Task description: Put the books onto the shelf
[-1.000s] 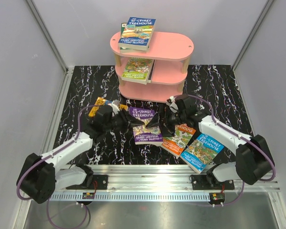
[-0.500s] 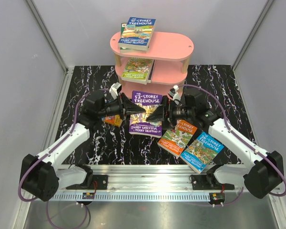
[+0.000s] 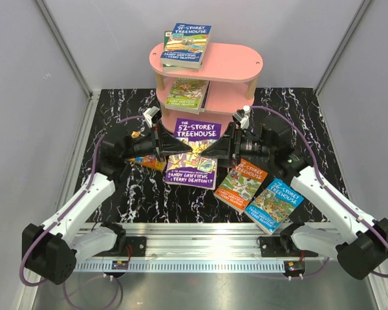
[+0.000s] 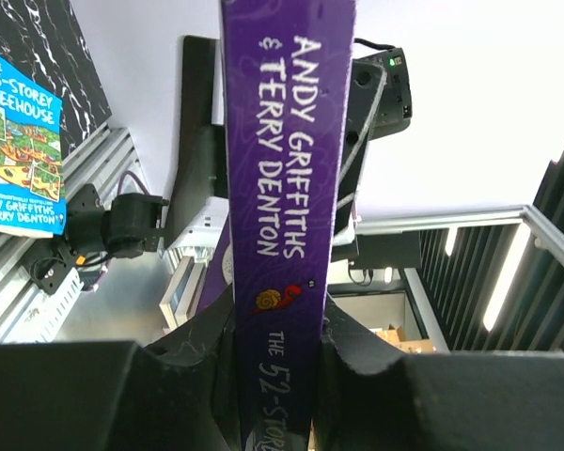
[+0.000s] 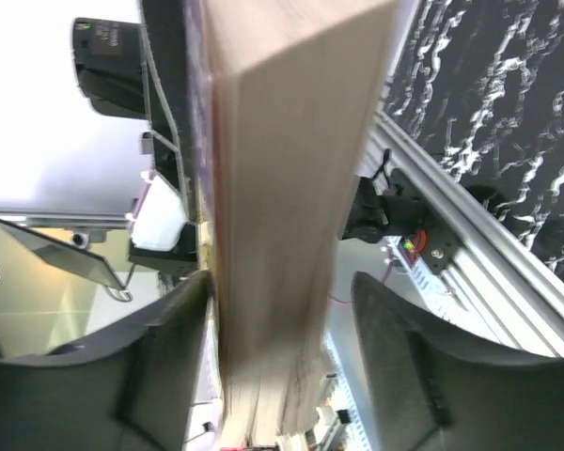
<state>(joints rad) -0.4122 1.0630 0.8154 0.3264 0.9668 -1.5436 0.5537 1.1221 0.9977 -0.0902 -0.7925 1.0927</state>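
Note:
A purple "52-Storey Treehouse" book hangs above the table in front of the pink shelf. My left gripper is shut on its spine, and both fingers press the purple cover in the left wrist view, gripper. My right gripper straddles the page edge from the opposite side. It is open: one finger lies against the book and the other stands clear, gripper. Two books lie on the top board and two more on the middle tier.
An orange book and a blue "26-Storey" book lie on the black marbled table to the right. Another orange-yellow book lies under my left arm. Grey walls close in both sides; a metal rail runs along the near edge.
Both arms raised the purple book off the table and carried it toward the shelf. The right jaws, wide open before, have narrowed round the page edge.

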